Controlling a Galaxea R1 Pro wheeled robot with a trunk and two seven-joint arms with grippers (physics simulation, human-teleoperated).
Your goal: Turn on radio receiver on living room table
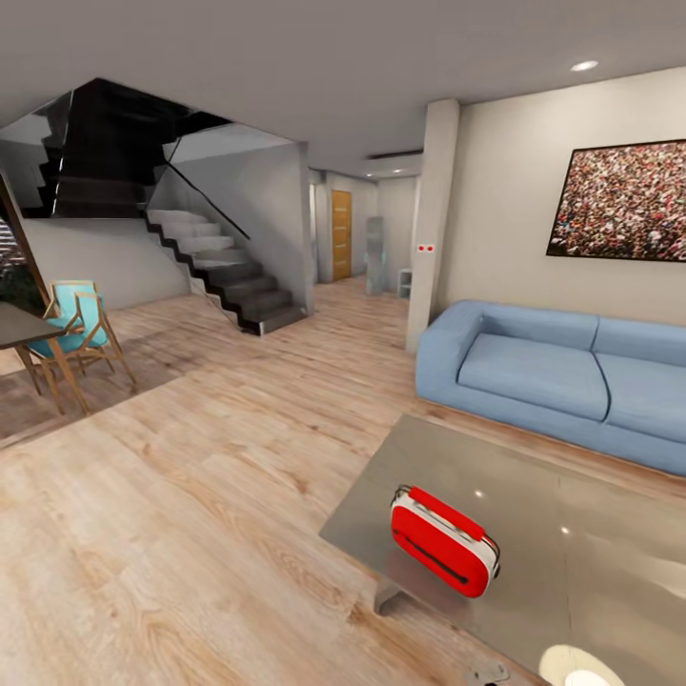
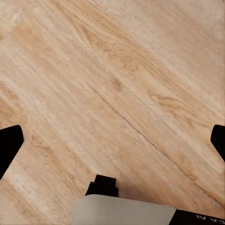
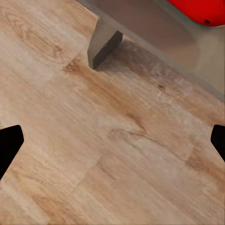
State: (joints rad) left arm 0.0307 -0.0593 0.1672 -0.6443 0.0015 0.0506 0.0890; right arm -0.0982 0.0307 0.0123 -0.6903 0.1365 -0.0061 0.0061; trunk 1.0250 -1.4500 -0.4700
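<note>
The bright-red radio receiver (image 1: 443, 538) with white trim stands on the near left part of the glossy grey table (image 1: 591, 534), tilted a little. In the right wrist view a bit of the red radio (image 3: 201, 9) shows above the table's edge (image 3: 187, 47) and its angled grey leg (image 3: 103, 44). My right gripper (image 3: 114, 143) hangs open over the plank floor just short of that leg, its dark fingertips (image 3: 9, 145) wide apart. My left gripper (image 2: 114, 143) is open too, above bare wood floor, with nothing between its fingers.
A blue sofa (image 1: 562, 376) runs along the wall behind the table, under a large picture (image 1: 624, 200). A staircase (image 1: 224, 272) rises at the back left. A turquoise chair (image 1: 81, 329) and a wooden table (image 1: 19, 324) stand far left. Open plank floor (image 1: 191, 514) lies left of the coffee table.
</note>
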